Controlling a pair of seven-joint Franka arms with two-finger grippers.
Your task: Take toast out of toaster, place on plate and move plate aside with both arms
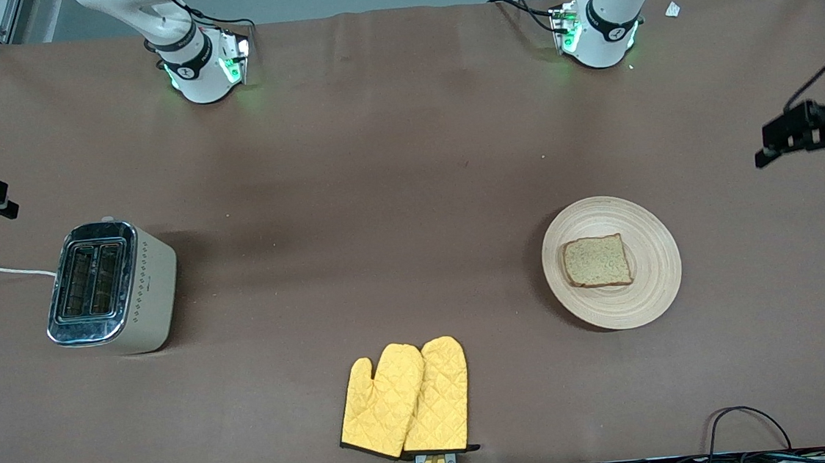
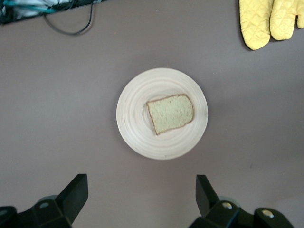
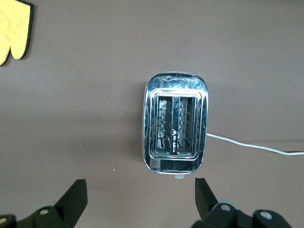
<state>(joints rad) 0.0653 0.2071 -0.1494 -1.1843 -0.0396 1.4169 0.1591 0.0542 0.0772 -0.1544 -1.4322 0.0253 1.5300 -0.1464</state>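
Toast [image 1: 597, 261] lay flat on plate [image 1: 649, 242], toward left arm's end of counter [image 1: 377, 153]; toaster [image 1: 111, 288] empty; left claw [image 2: 140, 199] wide above plate, right claw [image 3: 140, 199] wide above toaster, likely released.

Speckled tan toast [image 1: 597, 261], pale ringed plate [image 1: 654, 257], cream toaster [image 1: 111, 287] with seemingly dotted diamonds, yellow quilted mitts [image 1: 405, 399].

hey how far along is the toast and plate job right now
Done: toast lies on the plate, and the toaster slots are empty. In hand: nothing; left gripper hangs open above the plate, right gripper open above the toaster. Left: whether the plate needs moving, can't tell.
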